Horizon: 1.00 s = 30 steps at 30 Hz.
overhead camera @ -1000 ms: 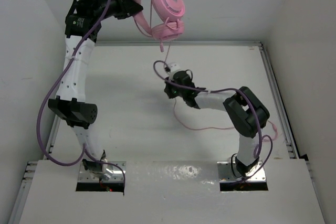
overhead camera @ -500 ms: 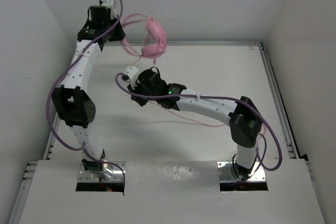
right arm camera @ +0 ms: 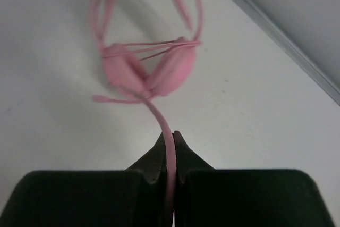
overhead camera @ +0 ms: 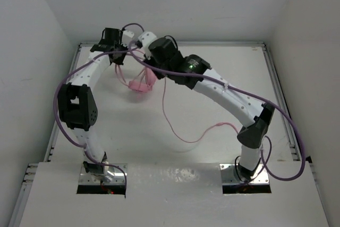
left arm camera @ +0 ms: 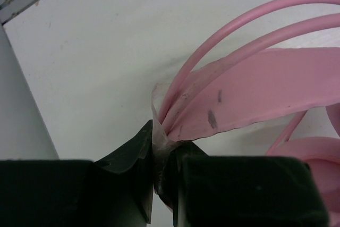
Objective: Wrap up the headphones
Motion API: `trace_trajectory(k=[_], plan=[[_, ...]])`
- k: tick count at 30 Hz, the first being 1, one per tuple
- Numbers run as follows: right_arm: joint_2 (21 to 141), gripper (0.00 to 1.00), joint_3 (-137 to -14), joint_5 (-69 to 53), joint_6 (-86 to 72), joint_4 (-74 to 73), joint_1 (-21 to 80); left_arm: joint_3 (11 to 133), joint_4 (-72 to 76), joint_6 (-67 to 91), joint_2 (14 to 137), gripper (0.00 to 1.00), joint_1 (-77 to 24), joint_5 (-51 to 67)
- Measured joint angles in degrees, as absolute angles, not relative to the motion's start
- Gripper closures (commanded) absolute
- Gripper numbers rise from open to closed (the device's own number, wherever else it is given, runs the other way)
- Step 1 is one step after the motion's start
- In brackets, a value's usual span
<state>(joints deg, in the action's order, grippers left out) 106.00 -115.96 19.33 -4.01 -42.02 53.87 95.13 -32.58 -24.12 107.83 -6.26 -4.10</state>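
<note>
1. Left gripper sits at far left of table, jaws clamped tight on the middle of the headband.
2. Headphones hang just right of it and nearer. Can't tell if the earcups touch the table.
3. Cord runs toward the near side, then loops right.
4. Right gripper is at far centre, jaws pinched shut on the cord close to the earcups.
5. In the top view, right arm and purple cable cross over the headband and hide both sets of fingertips. The wrist views show both grips. Headphones are blurred in the right wrist view.
</note>
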Motion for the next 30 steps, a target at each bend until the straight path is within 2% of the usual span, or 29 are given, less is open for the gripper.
trace_trajectory(k=[8,13,21,30], plan=[[105.93,1.0,-116.27,26.85,-4.19,-38.85,39.59,96.12,-36.64,-28.25,105.03,1.0,-9.39,2.59],[105.56,1.0,-118.87,25.34,-2.94,-35.05,38.94,96.12,-36.67,-25.89,104.36,1.0,-10.96,7.97],[96.73,1.0,-105.84,11.64,-2.98,-27.75,41.74,105.75,-41.15,-13.72,109.51,1.0,-9.85,13.15],[95.9,1.0,-97.76,-9.63,-8.67,-21.39,51.09,109.54,-39.35,2.46,111.15,1.0,-7.9,16.25]])
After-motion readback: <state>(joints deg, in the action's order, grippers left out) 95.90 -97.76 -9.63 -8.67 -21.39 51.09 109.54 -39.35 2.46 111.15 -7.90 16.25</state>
